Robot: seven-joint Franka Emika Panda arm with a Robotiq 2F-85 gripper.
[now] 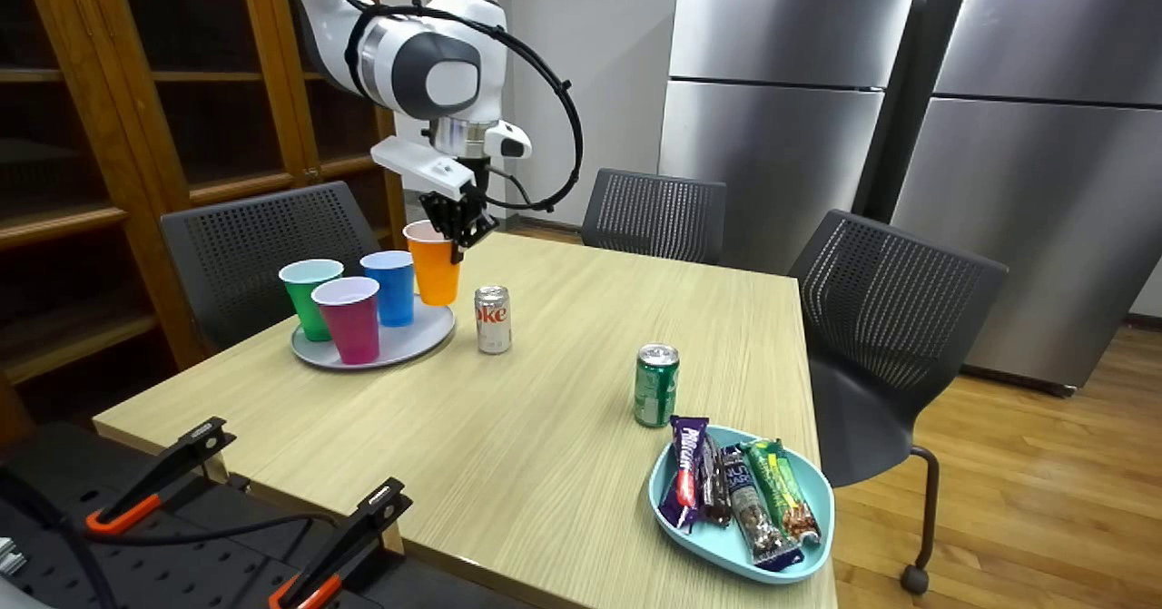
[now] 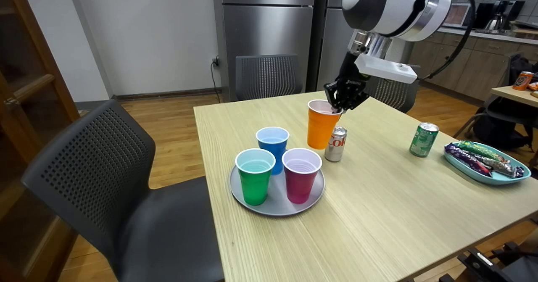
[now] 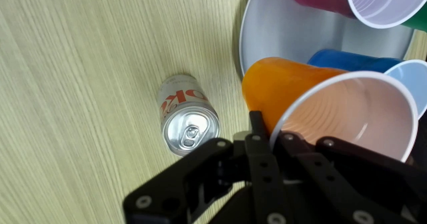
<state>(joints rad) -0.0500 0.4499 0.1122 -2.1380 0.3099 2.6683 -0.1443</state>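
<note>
One orange plastic cup [image 2: 322, 126] hangs aloft near the gray plate [image 2: 275, 201], its wall pinched by the pincer [image 3: 272, 128]; carrying seems in hand, the next move likely demanding care around the silver Coke can [image 1: 493, 322] beside the plate.

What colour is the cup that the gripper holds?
The cup is orange outside, with a white rim; the wrist view shows this best.

Pale wood-grain table [image 1: 572, 346], dark mesh-back chairs [image 1: 894, 305] around it. Wood-plank floor [image 2: 176, 151], plain off-white wall [image 2: 147, 34]. Two stainless fridges [image 1: 772, 155], softly light-streaked. Brown glass-doored cabinet [image 1: 195, 73] behind one chair; in an exterior view, kitchen cupboards [image 2: 483, 59] farther back.
</note>
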